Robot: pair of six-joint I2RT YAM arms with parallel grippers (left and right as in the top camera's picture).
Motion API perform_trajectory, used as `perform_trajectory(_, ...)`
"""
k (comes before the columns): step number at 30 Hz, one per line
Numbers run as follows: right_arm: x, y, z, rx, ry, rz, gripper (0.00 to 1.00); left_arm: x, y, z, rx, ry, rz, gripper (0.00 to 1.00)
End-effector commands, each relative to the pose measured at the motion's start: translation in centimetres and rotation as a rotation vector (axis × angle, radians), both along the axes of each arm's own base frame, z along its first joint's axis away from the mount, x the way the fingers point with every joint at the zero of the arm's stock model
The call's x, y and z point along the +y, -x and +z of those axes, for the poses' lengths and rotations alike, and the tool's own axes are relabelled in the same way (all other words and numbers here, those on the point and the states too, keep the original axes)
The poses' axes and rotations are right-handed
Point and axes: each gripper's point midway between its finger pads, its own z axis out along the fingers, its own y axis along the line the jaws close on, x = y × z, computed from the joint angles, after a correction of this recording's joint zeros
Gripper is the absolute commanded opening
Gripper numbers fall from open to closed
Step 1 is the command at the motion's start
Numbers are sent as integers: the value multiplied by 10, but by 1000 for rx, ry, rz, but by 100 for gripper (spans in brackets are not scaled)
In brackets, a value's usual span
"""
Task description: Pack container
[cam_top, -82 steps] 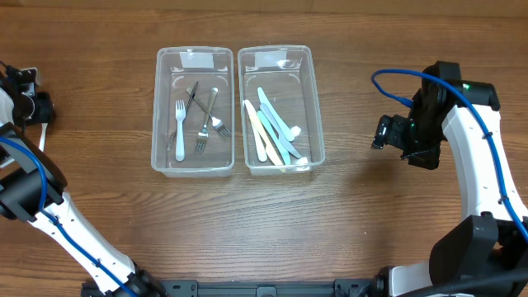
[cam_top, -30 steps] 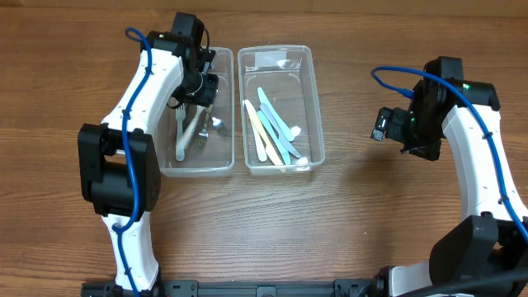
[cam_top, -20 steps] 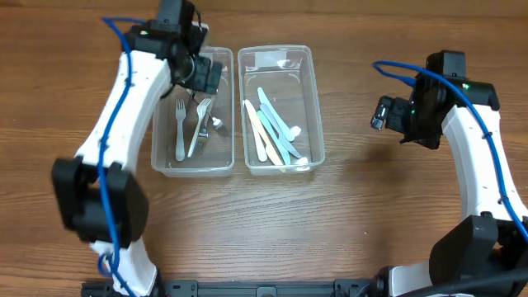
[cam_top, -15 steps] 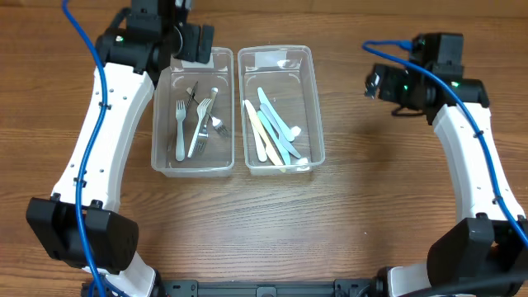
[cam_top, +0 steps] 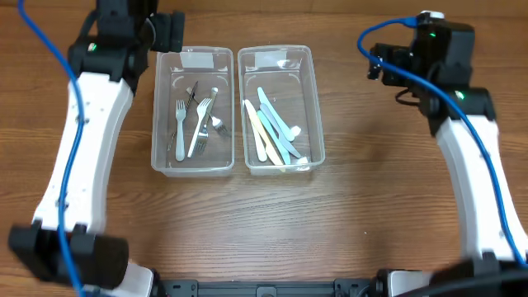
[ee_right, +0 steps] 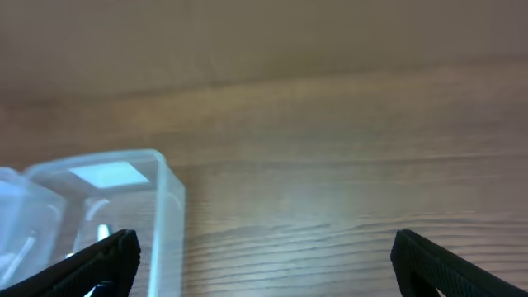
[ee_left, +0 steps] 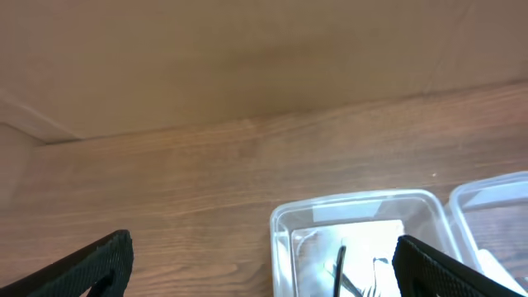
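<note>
the left clear plastic tub [cam_top: 153,124] holds metal and white forks [cam_top: 180,136]; the right clear plastic tub [cam_top: 318,124], just beside it, holds pastel plastic knives [cam_top: 272,136]. both sit mid wooden worktop [cam_top: 363,214]. the left pincer [ee_left: 262,256] hangs spread wide and empty near the fork tub's far end; the right pincer [ee_right: 264,247], equally spread and empty, hovers off the knife tub's far corner.

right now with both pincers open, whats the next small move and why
Probably pull both arms back and stop: the left pincer and right pincer are open and empty, the forks lie in the left container, the plastic knives in the right container, and I see no loose cutlery on the table.
</note>
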Motion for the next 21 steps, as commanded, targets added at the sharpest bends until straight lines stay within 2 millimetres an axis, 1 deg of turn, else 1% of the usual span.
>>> perform_trajectory(1, -3, 42, 43, -129, 4, -20, 100, 12, 38, 22, -80, 6, 42, 100)
perform_trajectory(3, -2, 66, 44, -168, 4, -23, 100, 18, 59, 22, -121, -1, 60, 100)
perform_trajectory(4, -1, 85, 42, -189, 13, -27, 100, 19, 72, 23, -155, 3, 60, 100)
perform_trajectory(5, 1, 95, 39, -195, 17, -27, 100, 20, 80, 25, -176, 6, 60, 100)
perform_trajectory(8, 15, 147, 19, -224, 38, 2, 100, 19, 122, 29, -276, 21, 49, 100)
perform_trajectory(9, 17, 161, 14, -231, 45, 9, 100, 18, 138, 28, -300, 25, 41, 100)
perform_trajectory(10, 20, 183, 9, -247, 51, 23, 100, 16, 155, 26, -328, 31, 29, 100)
perform_trajectory(11, 23, 196, 7, -259, 50, 37, 100, 15, 168, 25, -348, 36, 20, 100)
perform_trajectory(13, 25, 227, 2, -278, 42, 72, 100, 17, 195, 15, -372, 42, 20, 100)
perform_trajectory(14, 24, 239, 0, -284, 41, 78, 100, 21, 206, 8, -377, 55, 43, 100)
perform_trajectory(15, 21, 251, -3, -289, 40, 79, 100, 27, 220, -5, -376, 69, 71, 100)
perform_trajectory(16, 20, 256, -3, -293, 39, 79, 100, 30, 231, -18, -367, 63, 84, 100)
perform_trajectory(18, 20, 258, -4, -292, 38, 80, 100, 33, 241, -32, -380, 61, 90, 100)
perform_trajectory(21, 20, 258, -4, -292, 39, 79, 100, 34, 247, -42, -384, 62, 90, 100)
